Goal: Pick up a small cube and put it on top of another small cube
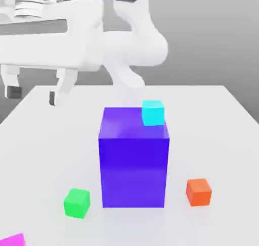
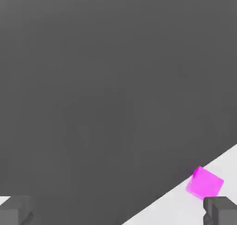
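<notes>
Tool (image 1: pixel 37 95)'s wide open and empty; pink cube (image 2: pixel 204 183) by the desk (image 1: pixel 222 139) edge looks light, stiff, so pinch opposite sides.

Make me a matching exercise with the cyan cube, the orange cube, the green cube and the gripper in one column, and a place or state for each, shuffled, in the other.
Column one:
1. Cyan cube
2. Orange cube
3. Green cube
4. Gripper

Column two:
A. On the table, toward the exterior view's right of the big blue-purple block
B. Open, with nothing between its fingers
C. At the top of the big block
D. On the table, toward the exterior view's left of the big block

Right pairs: 1-C, 2-A, 3-D, 4-B
</notes>
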Controlling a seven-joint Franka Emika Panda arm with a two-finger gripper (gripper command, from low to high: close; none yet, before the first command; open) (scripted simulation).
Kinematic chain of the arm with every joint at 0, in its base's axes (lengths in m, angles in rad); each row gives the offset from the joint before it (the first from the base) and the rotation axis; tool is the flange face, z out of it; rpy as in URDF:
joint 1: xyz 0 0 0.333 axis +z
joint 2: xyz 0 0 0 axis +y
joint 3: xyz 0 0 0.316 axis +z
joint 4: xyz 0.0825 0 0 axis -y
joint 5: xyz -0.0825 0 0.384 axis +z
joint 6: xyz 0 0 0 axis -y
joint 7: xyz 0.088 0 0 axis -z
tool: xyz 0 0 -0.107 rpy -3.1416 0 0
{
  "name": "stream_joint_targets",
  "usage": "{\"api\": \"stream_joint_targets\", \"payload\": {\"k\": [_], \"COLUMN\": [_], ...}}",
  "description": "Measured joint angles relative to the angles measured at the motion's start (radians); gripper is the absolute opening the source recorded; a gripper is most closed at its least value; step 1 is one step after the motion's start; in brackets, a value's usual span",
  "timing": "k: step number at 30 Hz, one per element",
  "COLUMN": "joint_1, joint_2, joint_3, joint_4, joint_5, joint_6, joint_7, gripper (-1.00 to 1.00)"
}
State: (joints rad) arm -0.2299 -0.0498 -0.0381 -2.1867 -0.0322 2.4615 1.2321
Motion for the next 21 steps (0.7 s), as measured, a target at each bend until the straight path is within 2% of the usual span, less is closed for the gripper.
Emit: {"api": "stream_joint_targets", "payload": {"k": [13, 17, 18, 21], "joint_1": [-0.097, -0.119, -0.122, -0.122], "joint_2": [0.473, 0.618, 0.648, 0.648], "joint_3": [-0.059, -0.047, -0.042, -0.042], "joint_4": [0.071, 0.102, 0.109, 0.109], "joint_5": [0.101, 0.129, 0.133, 0.133], "joint_6": [0.101, 0.189, 0.212, 0.212], "joint_7": [0.189, 0.192, 0.190, 0.189], "gripper": [0.00, 0.00, -1.00, -1.00]}}
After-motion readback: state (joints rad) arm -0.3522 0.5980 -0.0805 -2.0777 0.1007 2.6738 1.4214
